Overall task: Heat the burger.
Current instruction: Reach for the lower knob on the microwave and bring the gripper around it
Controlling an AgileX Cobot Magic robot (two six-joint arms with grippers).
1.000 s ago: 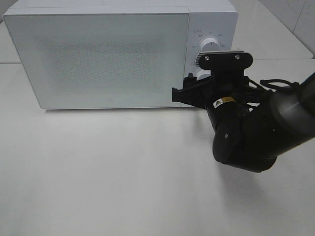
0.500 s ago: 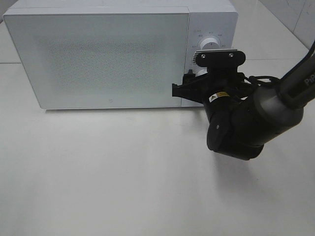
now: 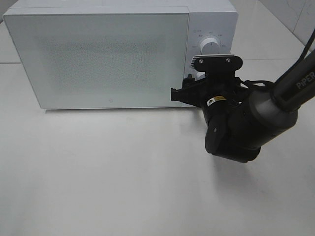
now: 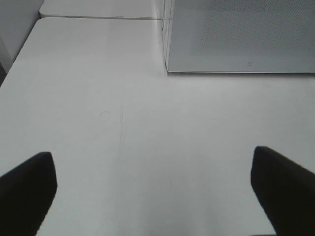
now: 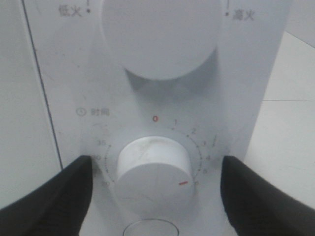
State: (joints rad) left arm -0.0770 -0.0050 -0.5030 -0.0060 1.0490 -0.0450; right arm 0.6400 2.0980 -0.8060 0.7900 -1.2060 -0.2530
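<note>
The right gripper (image 5: pixel 156 163) is standing open, with one black finger (image 5: pixel 54 191) on each side of the timer knob (image 5: pixel 154 179) of the microwave (image 3: pixel 108 54). A gap is showing on both sides, so the pads are bracketing the knob and not gripping it; the gripper is holding nothing. This straddling pose is aligning the jaws for a close-and-twist on the knob, which is the control that starts heating. The knob's red pointer line is sitting away from the red zero mark, on the low-number side of the scale; the exact figure is too small to read. The power knob (image 5: pixel 157 34) is sitting just above the timer knob on the same panel and is untouched.

The right arm is reaching in from the microwave's front right so that the wrist is facing the control panel squarely.

The left gripper (image 4: pixel 155 172) is hanging wide open and empty over the table (image 4: pixel 123 98), off the microwave's front left corner, keeping clear of the working arm.

The microwave door (image 3: pixel 98 59) is shut. The burger is not appearing in any view; it is probably inside, behind the speckled door, but this cannot be confirmed.
</note>
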